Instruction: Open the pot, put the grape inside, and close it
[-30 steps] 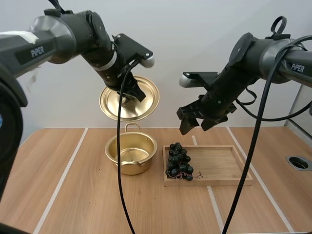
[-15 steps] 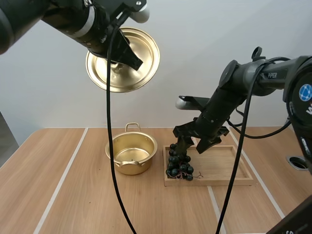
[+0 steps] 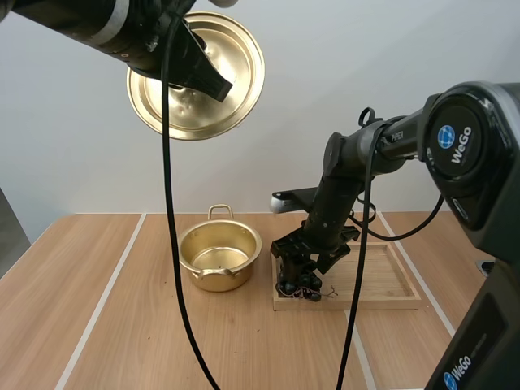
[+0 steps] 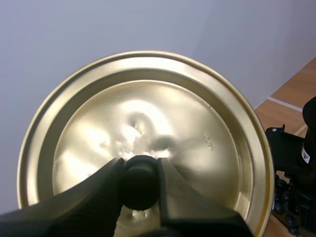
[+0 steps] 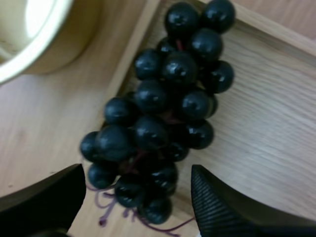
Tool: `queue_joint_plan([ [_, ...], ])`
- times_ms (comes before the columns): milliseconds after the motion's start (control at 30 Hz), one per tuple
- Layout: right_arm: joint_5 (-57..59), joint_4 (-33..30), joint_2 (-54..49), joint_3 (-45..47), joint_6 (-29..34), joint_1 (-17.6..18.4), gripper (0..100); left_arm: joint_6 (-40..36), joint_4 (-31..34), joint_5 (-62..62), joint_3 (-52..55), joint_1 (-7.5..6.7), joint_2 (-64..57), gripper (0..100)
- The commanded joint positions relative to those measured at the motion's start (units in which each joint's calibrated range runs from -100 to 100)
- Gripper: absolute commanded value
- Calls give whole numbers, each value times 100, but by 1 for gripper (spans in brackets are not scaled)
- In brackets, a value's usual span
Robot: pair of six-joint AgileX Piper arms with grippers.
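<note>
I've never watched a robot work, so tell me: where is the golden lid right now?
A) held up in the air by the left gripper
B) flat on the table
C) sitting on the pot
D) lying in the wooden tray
A: the left gripper pinches the knob of the lid, high above the open pot.

Pot (image 3: 219, 256) and lid (image 4: 148, 98) are gold, grapes (image 5: 163, 113) black (tray (image 5: 276, 98) wood-grained)

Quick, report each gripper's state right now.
Left gripper: shut on the lid, lifted off the pot.
Right gripper: open, straddling the grapes on the tray.
</note>
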Motion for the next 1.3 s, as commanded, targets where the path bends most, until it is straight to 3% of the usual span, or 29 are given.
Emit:
queue_joint_plan([
  [0, -150, -252, 92, 19, 120, 4, 100, -43, -75, -53, -60, -24, -46, 0],
  [467, -369, -98, 636, 30, 102, 148, 100, -53, -75, -53, -60, -24, -47, 0],
  [500, -387, -98, 636, 30, 102, 148, 96, -53, -75, -53, -60, -24, -47, 0],
  [567, -408, -98, 636, 30, 102, 148, 63, -53, -75, -53, -60, -24, -47, 0],
  [667, -408, -75, 625, 30, 112, 148, 7, -53, -75, -53, -60, -24, -47, 0],
  [700, -408, -50, 625, 30, 112, 148, 0, -53, -75, -53, -60, -24, -47, 0],
  [1000, -166, -7, 425, 15, 112, 148, 0, -73, -75, -53, -60, -24, -47, 0],
  [1267, 51, -7, -546, -274, 81, 148, 0, -108, -75, -53, -60, -24, -47, 0],
])
